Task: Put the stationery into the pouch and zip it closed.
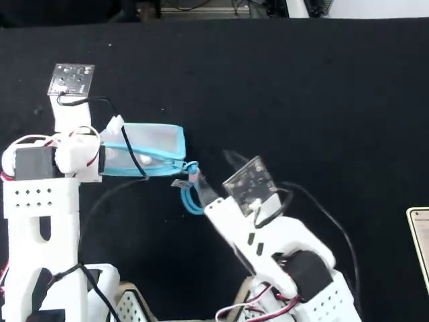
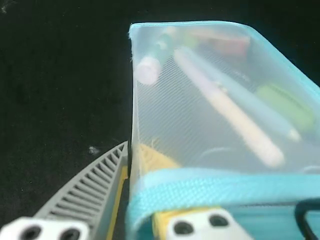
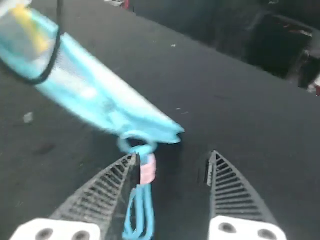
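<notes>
We have the right gripper open at the zip cord and the left gripper clamped on the pouch.

Our right gripper (image 3: 172, 159) stands with jaws apart. The zip cord (image 3: 142, 200) and its pink bead lie against one finger's inner face, not centred. The cord hangs from the near corner of the pouch (image 1: 153, 149). From there the pouch's long axis runs away to our left gripper (image 2: 135, 152), which pinches the far end, with the stationery (image 2: 235, 120) inside. We judge the right arm better placed, and the table (image 1: 301, 87) offers room to pull.
</notes>
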Controlling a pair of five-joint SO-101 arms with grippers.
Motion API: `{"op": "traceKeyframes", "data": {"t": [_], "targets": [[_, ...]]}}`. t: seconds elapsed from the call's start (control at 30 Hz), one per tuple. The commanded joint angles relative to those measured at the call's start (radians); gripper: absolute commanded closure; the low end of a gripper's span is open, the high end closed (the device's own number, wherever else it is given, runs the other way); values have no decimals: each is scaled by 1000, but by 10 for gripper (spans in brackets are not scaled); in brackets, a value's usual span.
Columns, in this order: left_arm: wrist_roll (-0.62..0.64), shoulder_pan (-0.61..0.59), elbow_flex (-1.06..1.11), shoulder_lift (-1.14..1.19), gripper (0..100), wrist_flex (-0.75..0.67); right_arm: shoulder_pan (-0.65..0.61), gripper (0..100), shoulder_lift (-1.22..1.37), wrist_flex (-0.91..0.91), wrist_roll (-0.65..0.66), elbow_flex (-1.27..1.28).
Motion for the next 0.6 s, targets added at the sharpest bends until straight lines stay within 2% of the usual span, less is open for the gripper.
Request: {"op": "traceKeyframes", "data": {"t": [0.0,0.2,0.57], "targets": [[11,-22,-12,17,970,-9,-107,793,-12,-32,5,31],[9,-30,-12,17,970,-9,-160,790,-12,-181,5,137],[5,-31,-12,17,970,-8,-160,791,-12,-216,5,153]]}}
